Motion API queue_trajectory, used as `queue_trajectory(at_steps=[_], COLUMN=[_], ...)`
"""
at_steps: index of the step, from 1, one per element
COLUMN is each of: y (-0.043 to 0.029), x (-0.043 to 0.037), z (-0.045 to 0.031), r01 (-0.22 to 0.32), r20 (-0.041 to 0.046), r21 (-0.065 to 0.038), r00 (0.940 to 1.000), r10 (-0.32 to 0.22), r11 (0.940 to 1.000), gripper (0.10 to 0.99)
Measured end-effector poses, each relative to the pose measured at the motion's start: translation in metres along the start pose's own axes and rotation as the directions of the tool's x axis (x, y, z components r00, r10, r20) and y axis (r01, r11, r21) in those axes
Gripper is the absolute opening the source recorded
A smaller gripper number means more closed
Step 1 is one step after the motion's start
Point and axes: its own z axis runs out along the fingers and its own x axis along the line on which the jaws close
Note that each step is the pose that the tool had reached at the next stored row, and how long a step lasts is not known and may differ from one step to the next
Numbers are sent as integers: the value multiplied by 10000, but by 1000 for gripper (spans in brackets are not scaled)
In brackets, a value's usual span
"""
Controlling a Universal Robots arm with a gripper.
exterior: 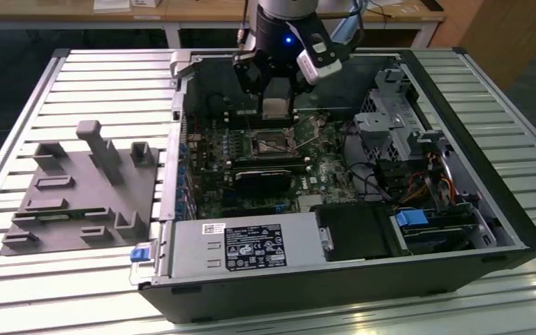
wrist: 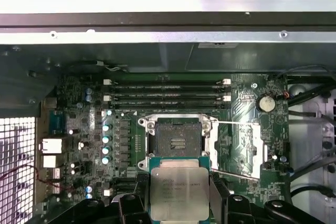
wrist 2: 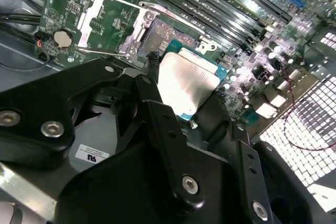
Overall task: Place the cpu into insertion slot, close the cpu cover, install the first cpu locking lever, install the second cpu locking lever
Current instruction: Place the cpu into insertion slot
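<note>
The chip (wrist: 178, 184) is rectangular, with two longer sides. It is held flat with its silver metal top facing up, away from the board (wrist: 247, 114), close to the bare socket (wrist: 177, 141) but not seated in it. The claw (wrist: 178, 203) is narrowed to the chip's width and clamps two opposite edges. The cover (wrist: 239, 148) lies swung open beside the socket.

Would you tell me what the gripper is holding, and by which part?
The gripper holds the cpu, pinched by two opposite edges.
</note>
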Motion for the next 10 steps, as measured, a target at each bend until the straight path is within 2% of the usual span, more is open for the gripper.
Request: queue_trajectory(at_steps=[10], y=[40], x=[0], z=[100], r01=[-18], r20=[4], r21=[29], r00=[10000], r10=[18], r11=[10000], gripper=[537])
